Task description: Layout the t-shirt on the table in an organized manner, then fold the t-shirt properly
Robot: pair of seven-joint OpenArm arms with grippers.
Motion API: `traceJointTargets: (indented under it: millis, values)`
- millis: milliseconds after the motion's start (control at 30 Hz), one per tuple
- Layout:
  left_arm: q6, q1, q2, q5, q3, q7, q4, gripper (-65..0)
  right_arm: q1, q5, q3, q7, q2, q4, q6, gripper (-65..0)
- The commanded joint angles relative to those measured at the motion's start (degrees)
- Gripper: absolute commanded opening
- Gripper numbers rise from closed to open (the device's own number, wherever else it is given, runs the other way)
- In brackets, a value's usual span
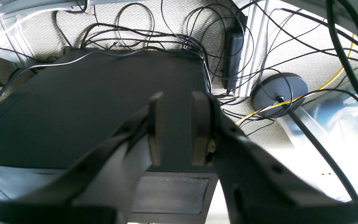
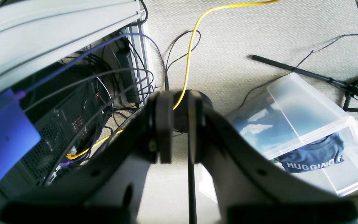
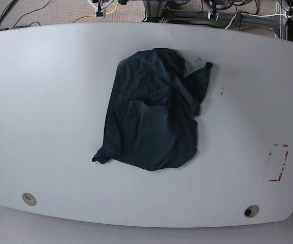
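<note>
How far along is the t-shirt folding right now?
Nothing looks done yet. The t-shirt lies crumpled in a heap near the middle of the table, not spread out. Neither arm is over the table, and both wrist views face the floor, with nothing held. Spreading it flat and all folding remain.

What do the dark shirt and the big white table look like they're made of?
The t-shirt looks like soft matte cotton-type knit: it lies crumpled in limp folds and wrinkles with no shine. The table seems a hard, smooth laminate or painted board, judging by its even white surface with faint sheen; the exact material can't be told.
</note>
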Motion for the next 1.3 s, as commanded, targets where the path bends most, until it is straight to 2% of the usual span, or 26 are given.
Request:
traceJointTargets:
  millis: [0, 1267]
  values:
    - [0.23, 0.28, -0.13, -0.03, 0.13, -0.04, 0.18, -52.4, -0.51, 0.24, 0.13, -0.14, 0.30, 0.38, 0.05, -56.5]
    - [0.00, 0.27, -0.17, -0.42, 0.20, -0.56, 0.40, -52.9, -0.34, 0.48, -0.04, -0.24, 0.33, 0.75, 0.26, -56.3]
